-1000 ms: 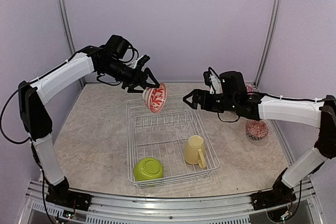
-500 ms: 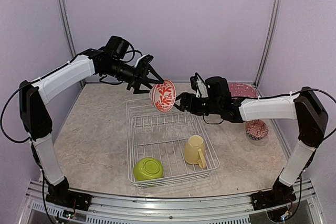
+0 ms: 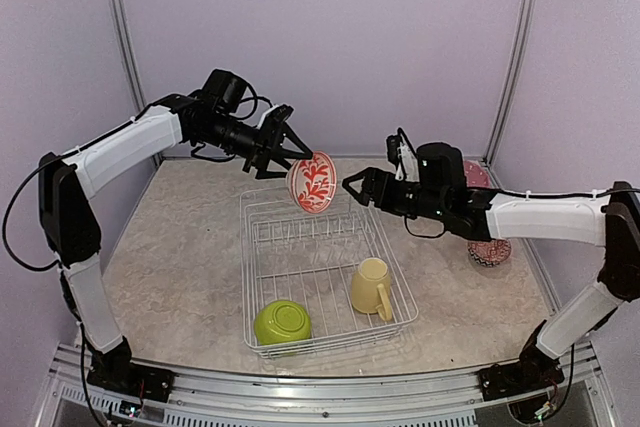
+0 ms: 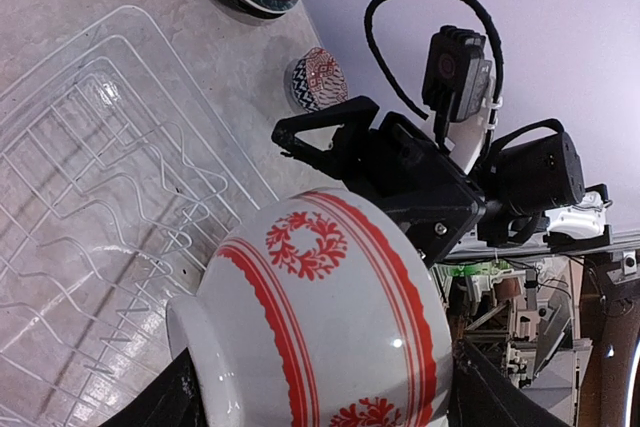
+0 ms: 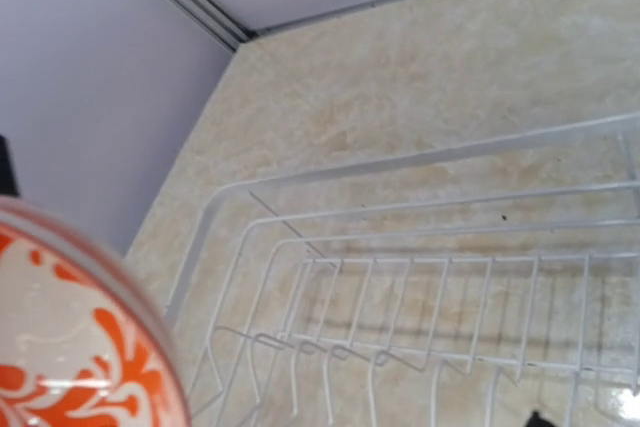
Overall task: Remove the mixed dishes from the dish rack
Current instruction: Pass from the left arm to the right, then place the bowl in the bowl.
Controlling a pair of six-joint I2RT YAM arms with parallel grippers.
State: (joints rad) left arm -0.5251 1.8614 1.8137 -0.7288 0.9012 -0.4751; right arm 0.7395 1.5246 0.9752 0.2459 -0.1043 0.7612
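The left gripper [image 3: 298,159] clamps the red-white bowl [image 3: 313,182] over the dish rack [image 3: 244,267]. The right gripper [image 3: 352,185], jaws spread, has backed slightly off it, so no handover yet.

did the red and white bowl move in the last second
Yes. The red-white bowl in the left gripper shifted right along the far rail of the dish rack, toward the right gripper.
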